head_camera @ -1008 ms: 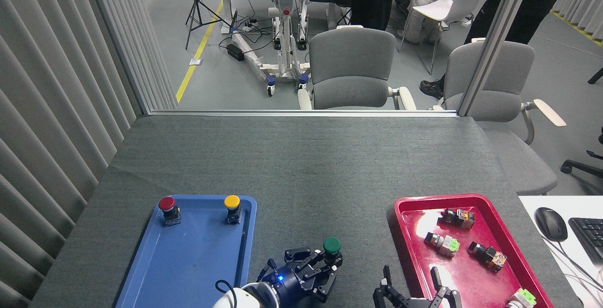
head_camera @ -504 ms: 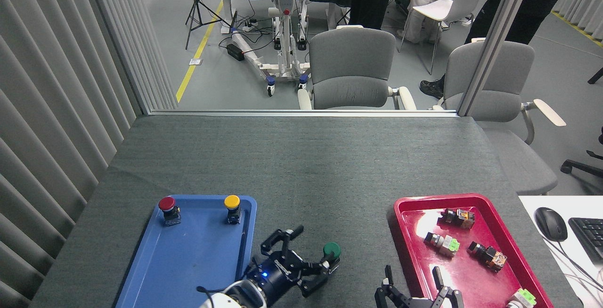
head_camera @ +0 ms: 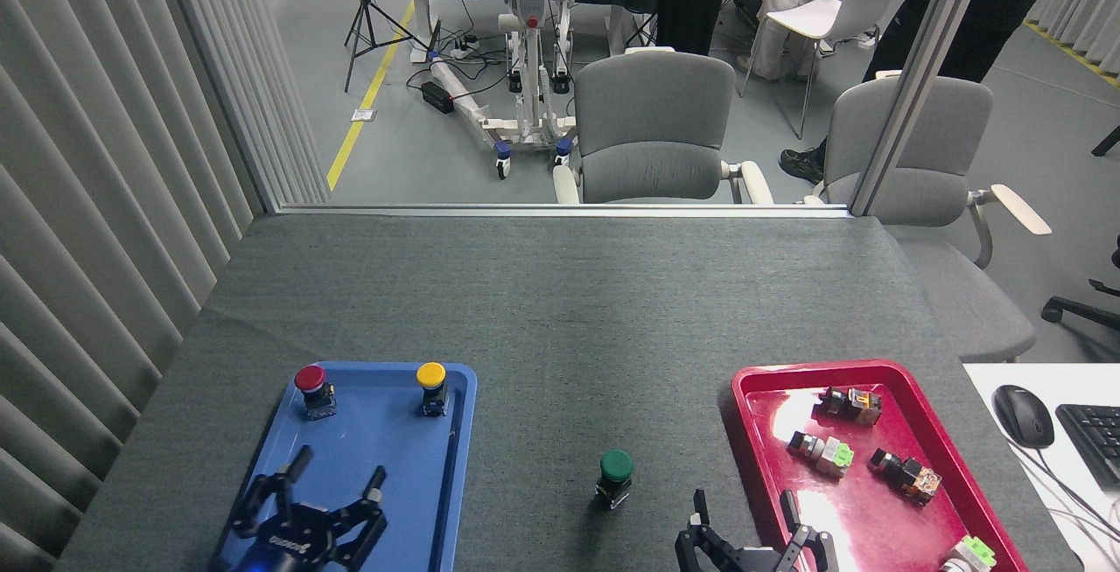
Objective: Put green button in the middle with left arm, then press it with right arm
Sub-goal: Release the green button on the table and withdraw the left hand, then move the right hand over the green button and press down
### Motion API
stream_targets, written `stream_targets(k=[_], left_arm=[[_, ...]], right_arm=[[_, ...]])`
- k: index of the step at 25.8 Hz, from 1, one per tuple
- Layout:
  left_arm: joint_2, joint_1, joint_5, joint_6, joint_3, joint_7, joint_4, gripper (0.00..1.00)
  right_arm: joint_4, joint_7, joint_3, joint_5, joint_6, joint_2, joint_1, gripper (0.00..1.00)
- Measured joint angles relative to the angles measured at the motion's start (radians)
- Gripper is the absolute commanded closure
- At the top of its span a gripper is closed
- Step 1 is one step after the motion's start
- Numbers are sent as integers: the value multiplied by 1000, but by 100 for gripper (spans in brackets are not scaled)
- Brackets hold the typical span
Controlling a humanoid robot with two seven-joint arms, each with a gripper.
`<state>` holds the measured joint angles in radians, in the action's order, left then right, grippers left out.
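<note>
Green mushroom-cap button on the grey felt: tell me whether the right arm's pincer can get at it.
Probably yes. The green mushroom-cap button stands alone on bare felt; the open right pincer sits just beside it, nothing between.

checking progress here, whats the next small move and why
Probably bring the right gripper up and left over the green button, then press down. The button stands upright on the bare felt between the trays, and the left gripper is open over the blue tray, clear of it.
</note>
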<state>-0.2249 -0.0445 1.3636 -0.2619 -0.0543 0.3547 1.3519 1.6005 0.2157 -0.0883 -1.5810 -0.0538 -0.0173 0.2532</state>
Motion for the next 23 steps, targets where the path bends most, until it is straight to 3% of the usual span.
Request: stream_targets(k=[6,10,13,19,23], left_arm=[[36,-101,-19,-10,152,-95,139,1],[40,-109,-26,-21,180,-105,142,1],[31,-107,-35,-61,211,-109,127,1],[20,-90,-49,-122,249,-106,119,1],[17,-76,-52,-128,252,-97,106,1]], right_arm=[[-53,-4,-78,-11,-72,6,-50,6],[-91,-4,-121,-21,-103,11,-78,31],[-130,-5,-144,-23,-110,17,-109,44],[-187,-5,-186,-23,-113,28,-156,88],[-247,-8,-213,-22,-114,30,-194,100]])
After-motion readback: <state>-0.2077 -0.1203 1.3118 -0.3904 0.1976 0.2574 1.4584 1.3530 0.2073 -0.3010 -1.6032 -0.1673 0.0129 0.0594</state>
